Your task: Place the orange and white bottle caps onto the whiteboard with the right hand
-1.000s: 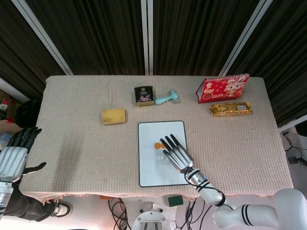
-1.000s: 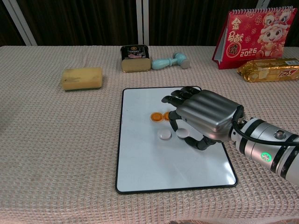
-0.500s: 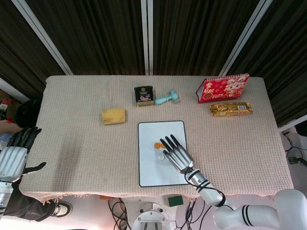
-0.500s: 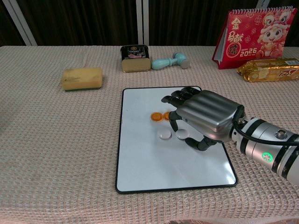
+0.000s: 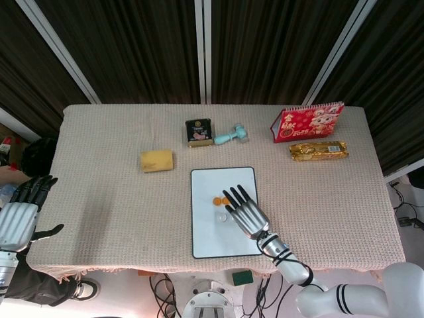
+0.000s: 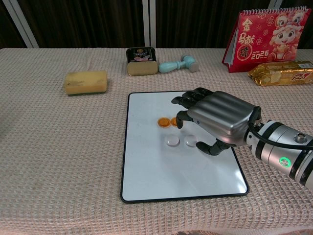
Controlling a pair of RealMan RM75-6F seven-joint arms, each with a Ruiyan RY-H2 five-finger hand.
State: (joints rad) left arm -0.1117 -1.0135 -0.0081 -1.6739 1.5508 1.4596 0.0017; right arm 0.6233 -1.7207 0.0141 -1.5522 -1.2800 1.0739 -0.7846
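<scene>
A whiteboard (image 6: 146, 171) lies on the beige cloth at the front middle, also seen in the head view (image 5: 205, 238). On it lie two orange caps, one in plain sight (image 6: 163, 122) and one (image 6: 174, 121) partly behind my fingers. Two white caps (image 6: 171, 141) (image 6: 190, 141) lie just in front of them. My right hand (image 6: 217, 120) hovers over the board's right half, fingers spread and holding nothing, its fingertips just above the caps. The head view shows it (image 5: 246, 213) beside an orange cap (image 5: 215, 200). My left hand (image 5: 23, 212) hangs open beyond the table's left edge.
A yellow sponge (image 6: 85, 82) sits at the left. A black tin (image 6: 141, 60) and a teal toy (image 6: 178, 63) stand behind the board. A red calendar (image 6: 269, 33) and a gold packet (image 6: 281, 72) are at the back right.
My right hand has drawn back slightly to the right and risen, uncovering the right-hand white cap, which lies free on the board. The left hand has not moved.
</scene>
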